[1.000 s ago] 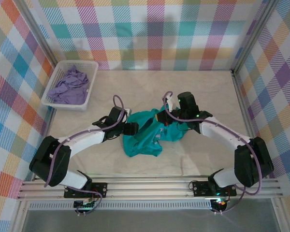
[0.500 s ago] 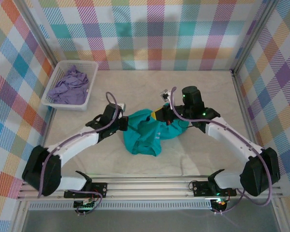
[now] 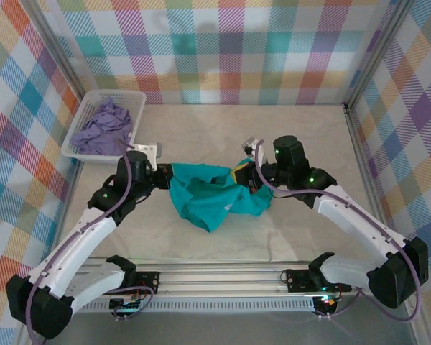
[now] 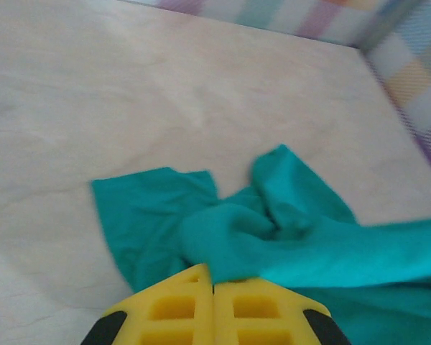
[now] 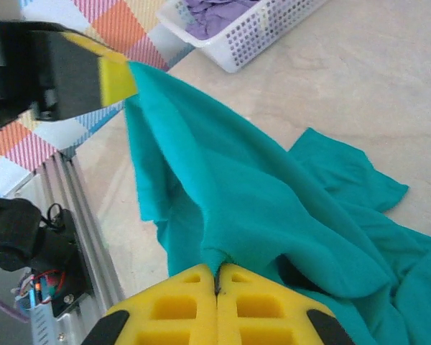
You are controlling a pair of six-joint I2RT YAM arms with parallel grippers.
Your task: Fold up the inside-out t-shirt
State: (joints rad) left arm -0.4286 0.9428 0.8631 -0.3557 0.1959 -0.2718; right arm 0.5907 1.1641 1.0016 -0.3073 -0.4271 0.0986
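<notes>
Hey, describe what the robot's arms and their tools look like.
The left arm and right arm have white shells, black joints, green lights and a looping purple cable each. The left tool and right tool have yellow fingers with square recessed pockets and black corners.

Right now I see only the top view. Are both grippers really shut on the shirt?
Observer: Yes for the left. In the left wrist view the left gripper has its yellow fingers meeting on a bunch of the shirt.
Operator: And the right gripper?
Observer: Its wrist view shows the fingers closed together, pinching a fold.
Operator: Is the cloth between them slack?
Observer: No. From the right wrist it looks stretched, with a raised ridge running up to the left gripper's finger.
</notes>
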